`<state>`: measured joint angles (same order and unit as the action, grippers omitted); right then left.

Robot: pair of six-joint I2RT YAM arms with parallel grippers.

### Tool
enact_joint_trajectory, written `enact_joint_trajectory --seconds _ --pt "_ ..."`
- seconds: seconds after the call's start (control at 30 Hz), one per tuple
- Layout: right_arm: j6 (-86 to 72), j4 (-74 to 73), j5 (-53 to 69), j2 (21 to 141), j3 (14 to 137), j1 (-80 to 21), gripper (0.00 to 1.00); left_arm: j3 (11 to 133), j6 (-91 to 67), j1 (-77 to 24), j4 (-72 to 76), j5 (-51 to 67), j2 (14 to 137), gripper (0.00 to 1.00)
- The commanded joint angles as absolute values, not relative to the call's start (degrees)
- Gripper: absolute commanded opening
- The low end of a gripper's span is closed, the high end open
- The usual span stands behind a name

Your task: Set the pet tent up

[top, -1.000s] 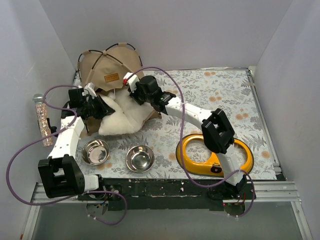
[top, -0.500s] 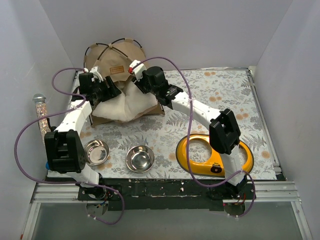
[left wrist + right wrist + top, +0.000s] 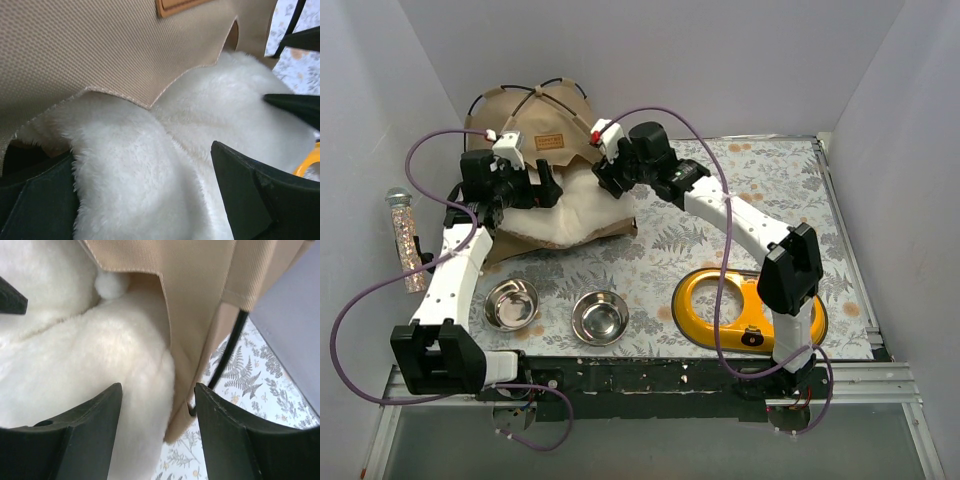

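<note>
Progress check: pet tent [image 3: 535, 125] sits at roughly 11 o'clock on the tabletop [image 3: 770, 190], tucked into the far corner. It looks popped up to me, with a domed shape and thin black rods arching over the top, though I can't tell if it's standing fully square. So the frame part seems about done.

The step in hand looks like the cream cushion [image 3: 575, 212]. It's half under the tent's front edge, with a good chunk spilling out onto the tent's tan base toward 5 o'clock. Left fingers [image 3: 255, 200] are spread wide at the cushion's 9 o'clock side, fluff filling the gap between them. Right fingers [image 3: 75, 440] are spread too, at its 3 o'clock side, straddling the cushion edge right beside the tan flap, with the little white pom-pom [image 3: 111, 284] just beyond. Neither pair looks clamped.

My guess at what's left is to push the cushion all the way inside and flatten it. Two steel bowls [image 3: 511, 303] and the yellow bowl stand [image 3: 745, 310] sit outside the tent, between 7 and 4 o'clock.
</note>
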<state>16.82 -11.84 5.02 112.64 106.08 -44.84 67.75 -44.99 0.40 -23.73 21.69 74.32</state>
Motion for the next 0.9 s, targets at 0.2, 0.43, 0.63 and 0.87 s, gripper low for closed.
enact_joint_trajectory --seconds 0.2,0.43,0.63,0.87 --pt "15.4 -27.9 17.3 103.4 105.2 -38.9 0.70 71.6 -27.1 1.0 -38.6 22.1 72.3 0.98" --pt "12.1 -20.9 22.8 101.8 102.4 -39.0 0.65 72.0 -32.7 -4.2 -29.4 33.3 78.2 0.95" --pt "9.7 -19.4 23.6 111.5 117.1 -40.5 0.59 68.0 -10.3 -5.5 -23.1 31.5 76.6 0.92" --pt "2.9 -9.2 23.0 115.8 115.2 -40.5 0.48 62.2 20.6 -5.3 -24.8 38.3 71.8 0.98"
